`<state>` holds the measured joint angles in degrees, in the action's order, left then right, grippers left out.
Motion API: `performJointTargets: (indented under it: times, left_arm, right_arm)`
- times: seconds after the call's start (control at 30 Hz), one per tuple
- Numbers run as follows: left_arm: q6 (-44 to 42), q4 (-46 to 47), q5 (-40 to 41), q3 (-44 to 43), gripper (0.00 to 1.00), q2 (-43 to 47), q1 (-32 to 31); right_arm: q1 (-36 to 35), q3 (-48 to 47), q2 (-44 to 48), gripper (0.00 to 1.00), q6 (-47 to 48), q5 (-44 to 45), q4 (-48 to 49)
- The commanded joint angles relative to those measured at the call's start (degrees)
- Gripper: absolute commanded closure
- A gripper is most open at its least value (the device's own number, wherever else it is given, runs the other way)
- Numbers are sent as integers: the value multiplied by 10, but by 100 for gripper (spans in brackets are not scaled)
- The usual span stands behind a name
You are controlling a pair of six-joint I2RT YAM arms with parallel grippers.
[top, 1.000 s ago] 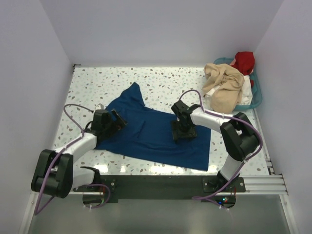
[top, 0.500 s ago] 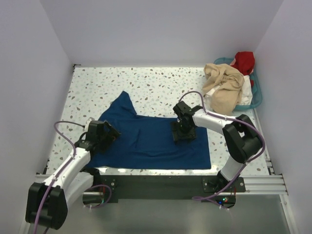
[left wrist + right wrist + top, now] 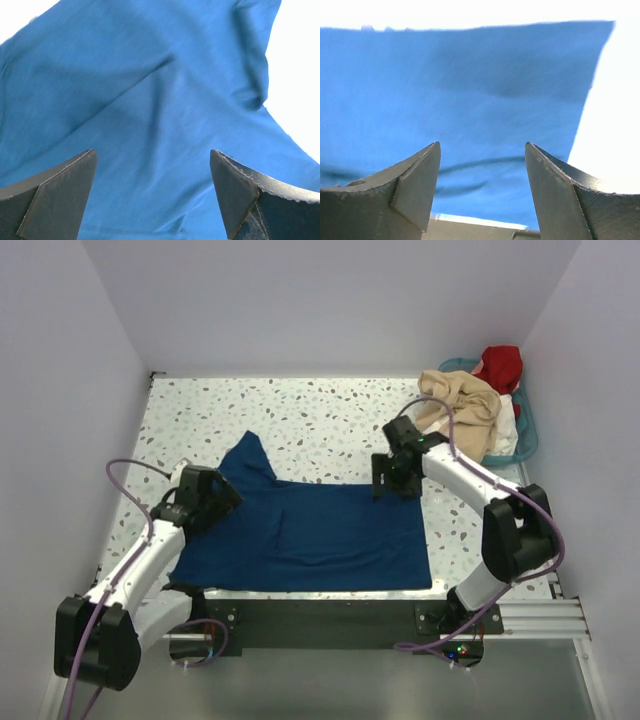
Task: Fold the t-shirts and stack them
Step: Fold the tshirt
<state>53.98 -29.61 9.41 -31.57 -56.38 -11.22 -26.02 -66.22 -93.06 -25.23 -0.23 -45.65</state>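
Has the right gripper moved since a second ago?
Yes. The right gripper moved back and right, from over the navy shirt to its far edge, nearer the teal basket.

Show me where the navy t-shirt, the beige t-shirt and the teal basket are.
navy t-shirt (image 3: 330, 535), top external view, middle of the spread cloth.
beige t-shirt (image 3: 462, 425), top external view, middle of the crumpled heap.
teal basket (image 3: 531, 435), top external view, right rim.

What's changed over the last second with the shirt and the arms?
The navy t-shirt was dragged toward the near edge and squared up. The right pincer moved back to its far right corner; the left pincer shifted left. Both are open now. The teal basket and beige t-shirt stayed put.
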Motion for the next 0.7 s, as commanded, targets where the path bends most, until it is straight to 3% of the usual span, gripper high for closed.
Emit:
performJointTargets:
  times: [0.0,0.13,0.23,0.67]
  left_arm:
    - [-67,61,21,-54,0,-43,3]
    - [-109,88,16,-117,0,-96,4]
    - [-126,106,1,-144,0,-119,3]
    - [-143,123,-27,-165,0,-156,4]
  right_arm:
    - [68,-35,24,29,35,66,-6]
    - [139,-44,3,44,53,80,53]
    - [163,-48,-21,49,59,70,83]
    - [177,-25,-84,58,64,61,137]
